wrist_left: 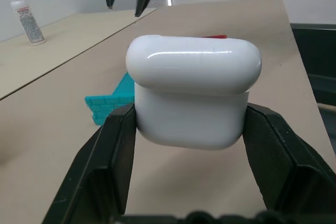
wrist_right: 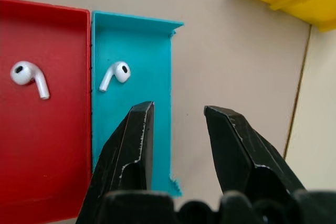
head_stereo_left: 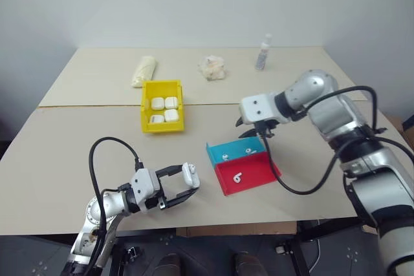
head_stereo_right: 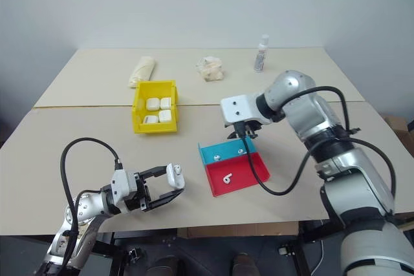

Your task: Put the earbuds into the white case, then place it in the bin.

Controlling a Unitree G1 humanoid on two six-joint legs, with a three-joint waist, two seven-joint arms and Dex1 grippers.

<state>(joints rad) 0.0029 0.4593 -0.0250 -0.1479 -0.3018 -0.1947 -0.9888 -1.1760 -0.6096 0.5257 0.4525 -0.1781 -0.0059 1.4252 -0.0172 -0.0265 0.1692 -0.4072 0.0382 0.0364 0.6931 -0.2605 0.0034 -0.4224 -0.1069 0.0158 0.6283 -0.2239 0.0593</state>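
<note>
Along the far edge of the worktop: a rolled pale cloth, a crumpled tissue, a small clear bottle. Nearer, astride the seam, the yellow bin with four white cases inside. Right of centre, a shallow tray, blue half behind, red half in front. Two of the earbuds on the blue half, another on the red, well apart. Nothing between tray and bin but bare worktop.

Left gripper low at the near edge, pointing level and toward the tray, jaws clamped on the white case, one finger on each flank, lid open and uppermost. Case held off the surface, well short of the bin.

Right gripper tilted steeply down over the rear edge of the blue half, forearm reaching in from the right, cable looped below. Jaws partly apart, nothing between them, tips well above the tray's rear edge and not touching the earbuds.
</note>
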